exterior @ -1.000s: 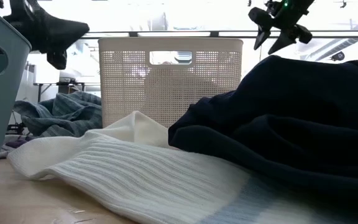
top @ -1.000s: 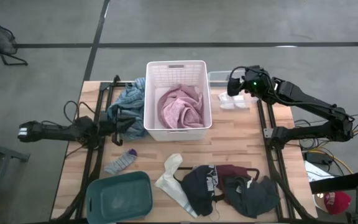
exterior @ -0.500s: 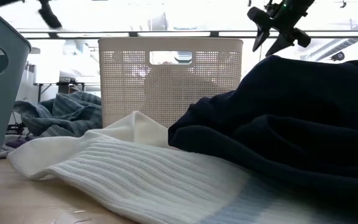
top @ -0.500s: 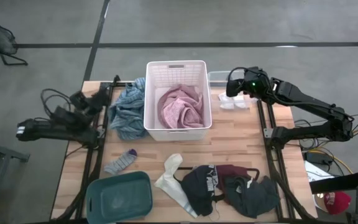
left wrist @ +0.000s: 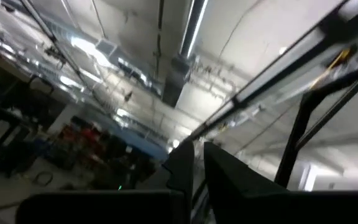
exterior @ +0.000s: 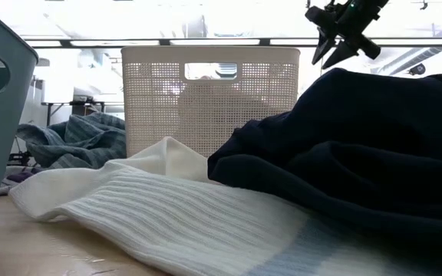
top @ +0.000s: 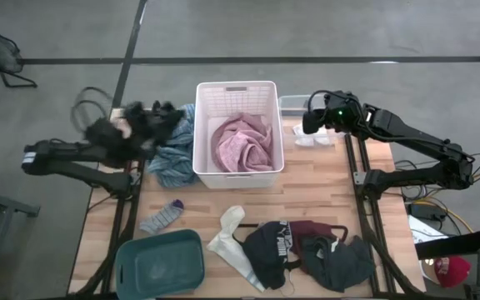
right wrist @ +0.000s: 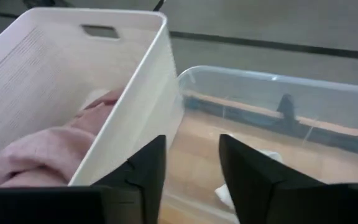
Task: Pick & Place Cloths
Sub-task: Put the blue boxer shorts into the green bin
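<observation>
With the right gripper (right wrist: 191,171) empty and part-spread, the small white cloth (top: 315,138) could be missed beside the perforated white plastic basket (top: 208,98).

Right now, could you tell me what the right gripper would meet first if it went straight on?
Probably the clear tub: the right gripper points into it beside the basket, though depth is unclear.
</observation>
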Controlling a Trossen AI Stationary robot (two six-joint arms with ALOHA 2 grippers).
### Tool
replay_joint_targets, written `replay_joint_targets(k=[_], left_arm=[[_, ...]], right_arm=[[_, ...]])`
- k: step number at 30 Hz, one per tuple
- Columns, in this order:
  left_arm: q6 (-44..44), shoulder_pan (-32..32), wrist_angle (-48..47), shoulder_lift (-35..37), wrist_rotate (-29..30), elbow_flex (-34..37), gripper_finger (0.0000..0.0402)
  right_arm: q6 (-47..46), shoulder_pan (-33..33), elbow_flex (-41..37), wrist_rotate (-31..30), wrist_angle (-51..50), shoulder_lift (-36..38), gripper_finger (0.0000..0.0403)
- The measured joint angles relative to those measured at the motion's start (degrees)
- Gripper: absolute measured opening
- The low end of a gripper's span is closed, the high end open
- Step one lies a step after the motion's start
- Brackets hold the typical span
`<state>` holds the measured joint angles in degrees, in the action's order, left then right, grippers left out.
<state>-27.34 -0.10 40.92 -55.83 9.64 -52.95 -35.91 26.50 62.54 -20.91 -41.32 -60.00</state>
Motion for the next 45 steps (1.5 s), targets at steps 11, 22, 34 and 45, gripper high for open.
replay_joint_targets(k=[11,22,34,45], left_arm=[[0.4,1.29,-42.84,-14.37,-4.96,-16.97,0.0048],[4.76,0.0,-62.44,-28.46,-9.81,-33.3,0.0081],[1.84,-10.37,-62.71,-34.93,-9.63,-36.8,0.0185],[-4.64,-17.66,-64.33,-42.95,-7.5,-34.69,0.0187]], right_arm=[[7.4,-1.0,-0.89,6.04,3.18,-0.18,0.0016],[3.03,-1.09,-6.04,13.38,3.0,-0.09,0.0008],[9.88,-4.66,-6.17,20.41,2.85,3.45,0.0008],[10.91,-7.01,-12.55,22.66,2.2,6.3,0.0008]])
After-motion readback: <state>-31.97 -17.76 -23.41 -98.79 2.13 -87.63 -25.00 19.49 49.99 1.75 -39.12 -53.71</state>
